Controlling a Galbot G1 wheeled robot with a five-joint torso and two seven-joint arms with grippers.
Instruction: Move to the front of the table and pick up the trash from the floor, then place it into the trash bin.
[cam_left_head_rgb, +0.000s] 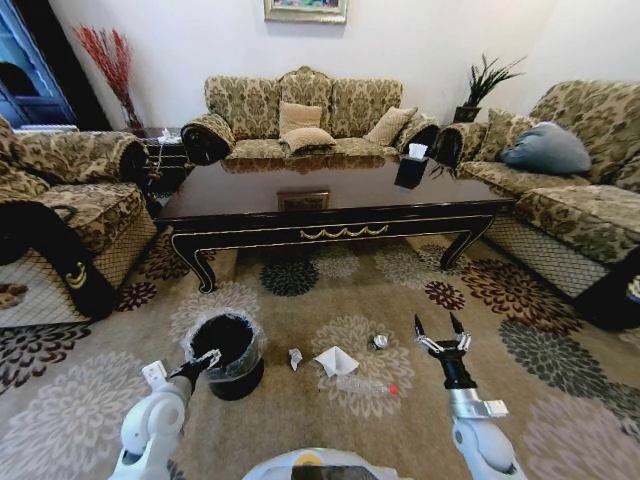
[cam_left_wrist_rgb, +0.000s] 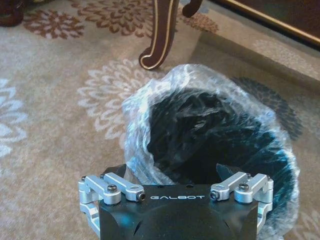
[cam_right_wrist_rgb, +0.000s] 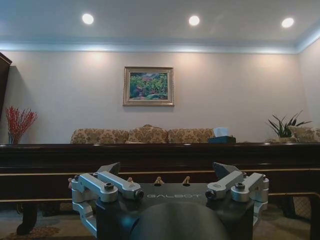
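The robot stands in front of the table (cam_left_head_rgb: 330, 200), with the trash lying on the carpet (cam_left_head_rgb: 520, 400) between it and the table. Taking the bin (cam_left_head_rgb: 228, 352) as the landmark: it stands on the robot's left, and the litter runs to the right of it, first a small crumpled paper (cam_left_head_rgb: 295, 358), then a folded tissue (cam_left_head_rgb: 336, 360), then a foil ball (cam_left_head_rgb: 380, 341), with a clear bottle (cam_left_head_rgb: 366, 386) and its red cap lying just nearer the robot than the tissue. The left gripper (cam_left_head_rgb: 207, 358) hangs at the bin's near rim with its fingers spread wide and nothing between them; the left wrist view looks into the black interior past the bag folded over the rim. The right gripper (cam_left_head_rgb: 443, 333) sits well right of the bin, just beyond the foil ball, level, facing the table, fingers parted and empty. Handling assessment: all pieces appear light. The tissue and paper are soft and should crush under a pinch, so take either across its raised middle. The foil ball looks firm but small; close squarely around it. The bottle is smooth and may roll; grip it across the body, not the cap.
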